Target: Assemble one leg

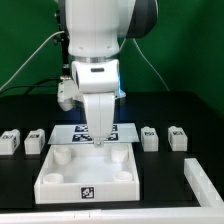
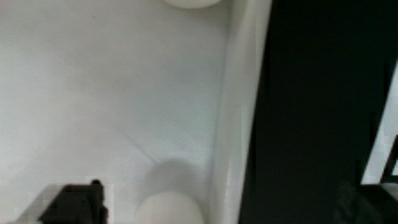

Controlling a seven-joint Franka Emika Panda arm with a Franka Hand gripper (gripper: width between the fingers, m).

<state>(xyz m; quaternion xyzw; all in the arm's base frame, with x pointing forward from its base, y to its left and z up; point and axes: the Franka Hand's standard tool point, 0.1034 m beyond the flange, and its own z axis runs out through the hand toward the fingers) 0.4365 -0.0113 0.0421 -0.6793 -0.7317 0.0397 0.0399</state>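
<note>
Tray: a large white square tray (image 1: 85,182) lay behind a white bar along the front, with a tag on its front wall and round sockets in its corners.
White bar: a white bar (image 1: 205,184) lay at the exterior view's right, cut off by the picture edge.
Legs: four small white tagged blocks stood in a row behind the tray, all apart from it. The far-left leg (image 1: 10,141) and inner left leg (image 1: 35,139) were at the exterior view's left. The inner right leg (image 1: 150,137) and far-right leg (image 1: 177,138) were at its right.
Gripper: the gripper (image 1: 99,137) hung over the back of the tray. Its tips were seen edge-on and didn't show how wide it stood, but it held nothing.
Wrist view: blurred. It showed the white tray floor (image 2: 107,100), a dark band beside it, and two dark fingers (image 2: 75,205) at the bottom edge.
Marker board: the marker board (image 1: 125,130) was mostly visible, its middle partly hidden behind the gripper.
Arm: the white arm (image 1: 95,40) was cut off at the top.
Table: a black table (image 1: 30,195).
Room: a green backdrop (image 1: 190,50).
</note>
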